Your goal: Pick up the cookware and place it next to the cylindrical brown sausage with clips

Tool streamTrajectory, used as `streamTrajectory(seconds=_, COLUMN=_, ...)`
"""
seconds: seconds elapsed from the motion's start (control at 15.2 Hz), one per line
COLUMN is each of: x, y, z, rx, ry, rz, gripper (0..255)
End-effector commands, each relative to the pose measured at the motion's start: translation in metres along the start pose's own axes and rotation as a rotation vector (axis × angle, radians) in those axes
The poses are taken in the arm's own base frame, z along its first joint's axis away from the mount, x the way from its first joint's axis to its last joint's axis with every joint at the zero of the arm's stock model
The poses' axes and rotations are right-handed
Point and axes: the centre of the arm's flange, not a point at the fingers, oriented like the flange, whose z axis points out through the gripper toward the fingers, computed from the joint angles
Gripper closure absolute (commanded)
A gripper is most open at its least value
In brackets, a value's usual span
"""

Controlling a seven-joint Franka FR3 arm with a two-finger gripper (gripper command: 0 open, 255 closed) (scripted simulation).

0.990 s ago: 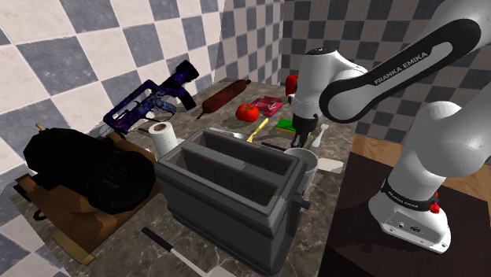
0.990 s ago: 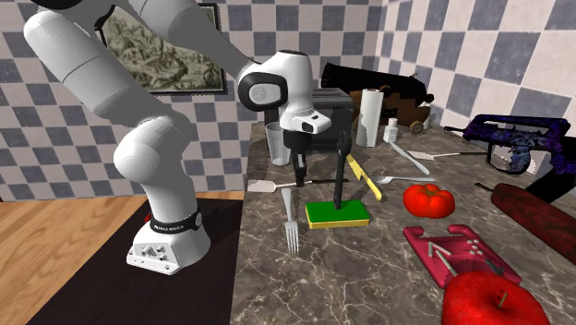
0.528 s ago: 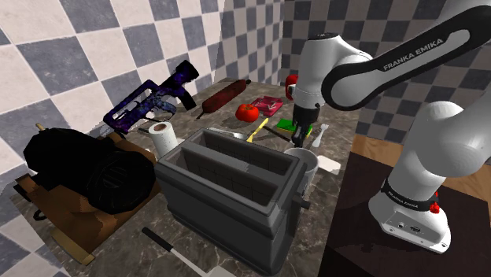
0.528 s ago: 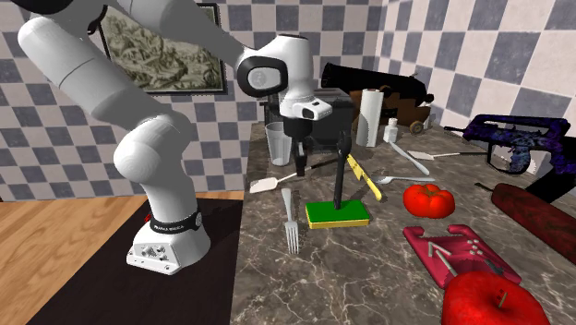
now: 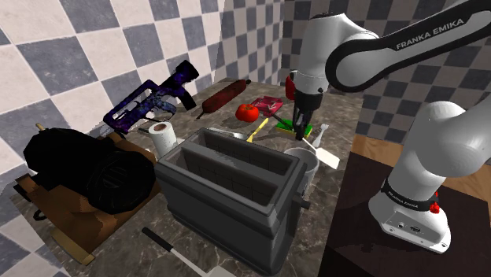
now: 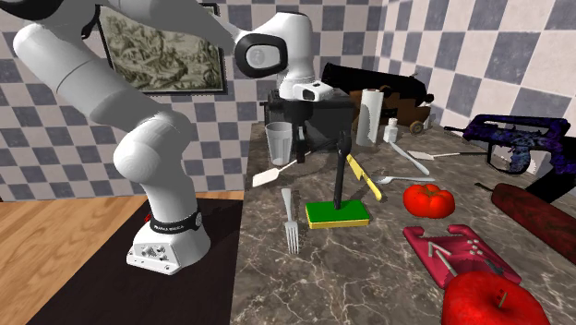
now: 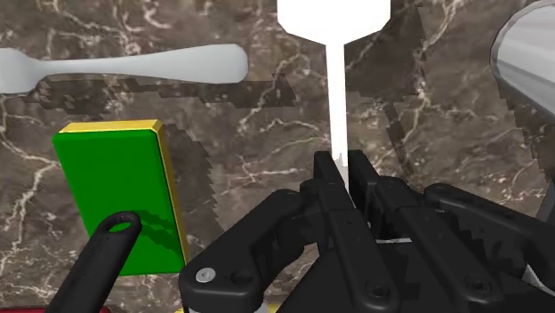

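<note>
The cookware is a white spatula [image 6: 270, 176] with a thin handle and a flat blade [image 7: 333, 13]. My gripper [image 7: 340, 164] is shut partway along the handle, and the spatula [image 5: 327, 158] hangs tilted above the marble counter, blade lowest. In the second exterior view the gripper [image 6: 300, 153] sits just in front of a grey cup [image 6: 277, 143]. The brown sausage [image 5: 224, 96] with clipped ends lies at the counter's far side by the wall, well away from the gripper [image 5: 301, 124]; the sausage [image 6: 535, 217] lies at the second exterior view's right.
Below the hand lie a green sponge [image 7: 120, 196], a grey fork [image 7: 133, 67] and a black-handled tool [image 6: 340, 180]. A tomato [image 5: 247, 112], red tray [image 6: 457, 254], apple [image 6: 485, 300], yellow knife [image 6: 365, 177], large toaster [image 5: 228, 189], paper roll [image 5: 162, 135] and toy gun [image 5: 149, 101] crowd the counter.
The gripper has risen, taking the spatula with it; the blade, which lay on the counter, now hangs clear of it.
</note>
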Motion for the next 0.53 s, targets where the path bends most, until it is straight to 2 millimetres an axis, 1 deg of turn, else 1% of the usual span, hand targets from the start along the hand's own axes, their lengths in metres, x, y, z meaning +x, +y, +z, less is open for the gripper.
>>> streamTrajectory(seconds=0.0, x=0.001, y=-0.001, z=-0.011, rx=0.000, ry=-0.001, rz=0.000, gripper=255)
streamTrajectory(seconds=0.4, x=0.003, y=-0.001, z=-0.041, rx=0.000, ry=-0.001, rz=0.000, gripper=255)
streamTrajectory(seconds=0.46, x=0.016, y=0.003, z=-0.040, rx=0.000, ry=-0.001, rz=0.000, gripper=255)
